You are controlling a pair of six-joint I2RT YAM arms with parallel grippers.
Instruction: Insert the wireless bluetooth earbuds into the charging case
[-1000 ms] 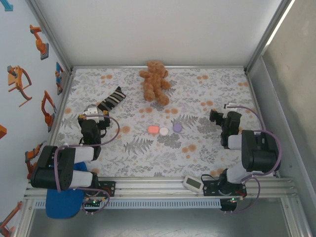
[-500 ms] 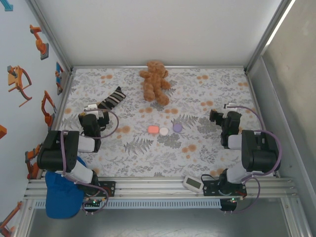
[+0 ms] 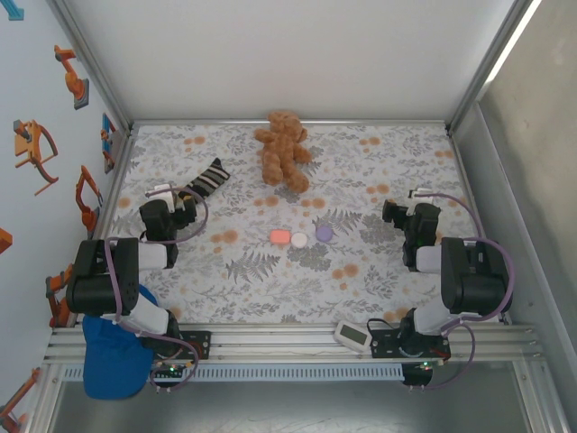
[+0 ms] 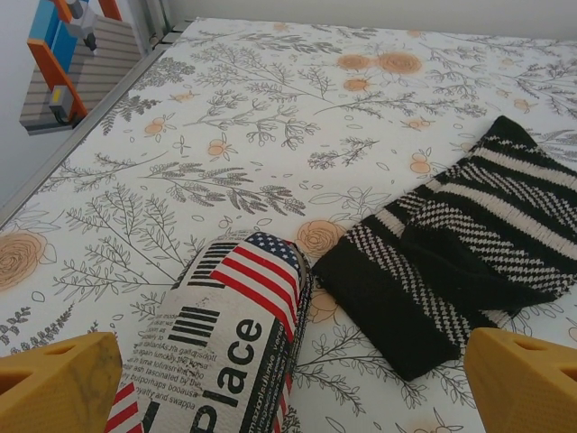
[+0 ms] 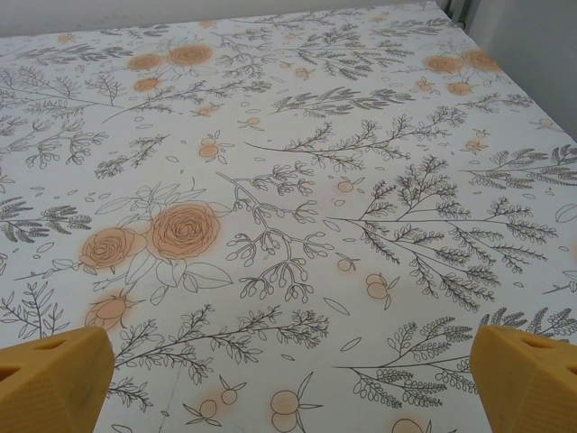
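Three small rounded cases lie in a row at the middle of the mat: a salmon-pink case point(image 3: 280, 236), a white case point(image 3: 299, 239) and a lilac case point(image 3: 324, 233). I cannot tell which is the charging case. The earbuds themselves are too small to make out. My left gripper point(image 3: 180, 203) is far left of the row and open. In its wrist view, the left gripper point(image 4: 288, 397) has a printed flag-pattern pouch point(image 4: 225, 343) lying between its yellow fingertips point(image 4: 54, 383). My right gripper point(image 3: 392, 214) is right of the row. In its own view, the right gripper point(image 5: 288, 388) is open over bare mat.
A black-and-white striped sock point(image 3: 206, 179) point(image 4: 451, 262) lies just beyond the left gripper. A brown teddy bear point(image 3: 284, 149) sits at the back centre. A white device point(image 3: 352, 334) rests on the front rail, with a blue object point(image 3: 113, 361) at the near left. Walls enclose the mat.
My left arm has reached slightly farther back and down, toward the sock. The right arm and the three cases have not moved.
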